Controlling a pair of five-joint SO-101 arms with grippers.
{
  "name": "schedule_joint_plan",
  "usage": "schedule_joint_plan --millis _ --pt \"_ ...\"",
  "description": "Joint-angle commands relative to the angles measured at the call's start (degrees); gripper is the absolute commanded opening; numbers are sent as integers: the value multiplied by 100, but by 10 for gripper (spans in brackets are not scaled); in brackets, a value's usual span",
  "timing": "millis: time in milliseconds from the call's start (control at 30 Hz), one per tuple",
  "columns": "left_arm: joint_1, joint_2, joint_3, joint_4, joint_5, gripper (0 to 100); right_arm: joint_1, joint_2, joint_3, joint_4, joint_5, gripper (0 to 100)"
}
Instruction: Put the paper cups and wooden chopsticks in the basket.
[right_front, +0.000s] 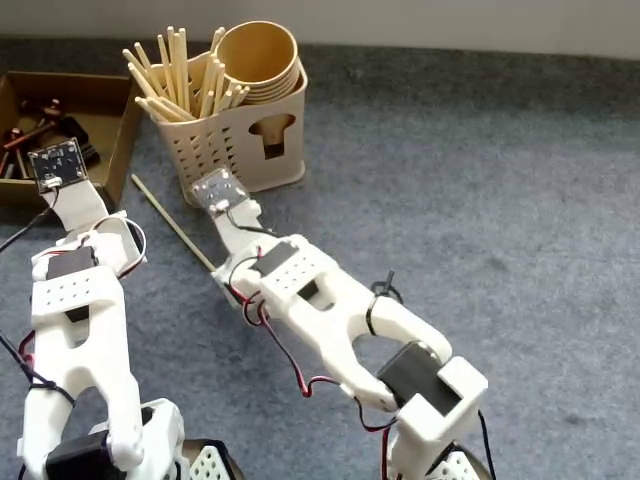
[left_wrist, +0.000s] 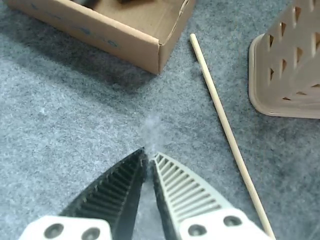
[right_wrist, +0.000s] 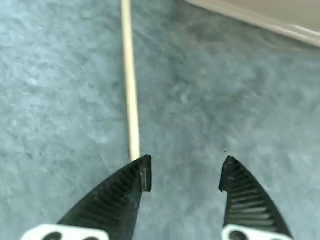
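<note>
A beige slotted basket at the back holds several wooden chopsticks and stacked paper cups. One loose chopstick lies on the grey carpet in front of the basket. My right gripper is open just above the carpet, and the end of that chopstick sits at the tip of one of its fingers, outside the gap. My left gripper is shut and holds nothing; the chopstick lies apart to its side, between it and the basket.
A brown cardboard box with small parts stands at the left, its corner close ahead of the left gripper. Grey carpet lies open to the right of the basket.
</note>
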Motion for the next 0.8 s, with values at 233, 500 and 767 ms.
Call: schedule_joint_plan --millis 233,500,767 --pt "-40 -207 -22 -88 -9 5 -180 1059 -75 -1156 -26 227" --pt "-40 -207 -22 -88 -9 5 -251 637 -110 -954 -26 208" --pt "-40 -198 -22 -88 -18 5 -374 884 -127 -804 132 63"
